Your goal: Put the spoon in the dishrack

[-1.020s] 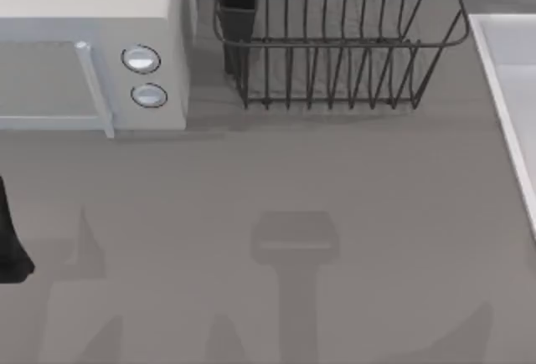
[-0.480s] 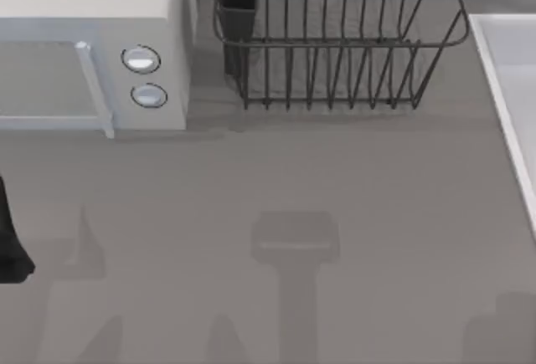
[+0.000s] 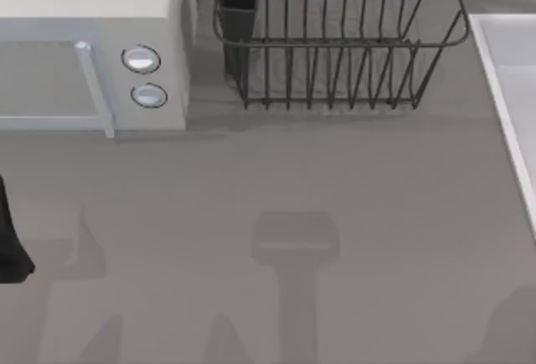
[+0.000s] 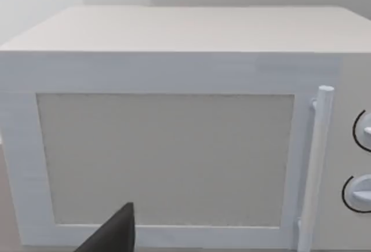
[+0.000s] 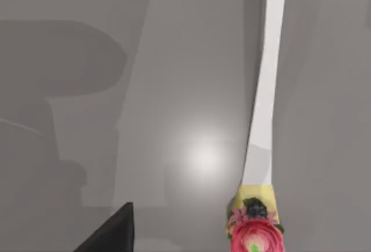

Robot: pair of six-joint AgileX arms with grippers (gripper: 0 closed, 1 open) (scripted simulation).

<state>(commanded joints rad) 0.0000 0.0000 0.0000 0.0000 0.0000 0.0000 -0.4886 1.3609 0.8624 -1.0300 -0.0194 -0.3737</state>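
Observation:
In the right wrist view the spoon (image 5: pixel 264 119) lies flat on the grey table, with a long white handle and a pink and yellow flowered end. A dark part of my right gripper (image 5: pixel 113 234) pokes in beside it, apart from the spoon. The dishrack (image 3: pixel 335 46), a dark wire basket with a dark utensil cup (image 3: pixel 238 0) at its left corner, stands at the back of the table. My left gripper (image 3: pixel 8 247) is parked at the table's left edge, and its dark tip (image 4: pixel 113 234) faces the microwave's door.
A pale grey microwave (image 3: pixel 92 46) with two round knobs stands at the back left, beside the dishrack. A white raised surface (image 3: pixel 515 88) runs along the right edge. Soft shadows fall across the grey table (image 3: pixel 293 180) in front.
The shadow at the table's front right corner has slid toward the right edge. The left arm, the microwave and the dishrack have not moved.

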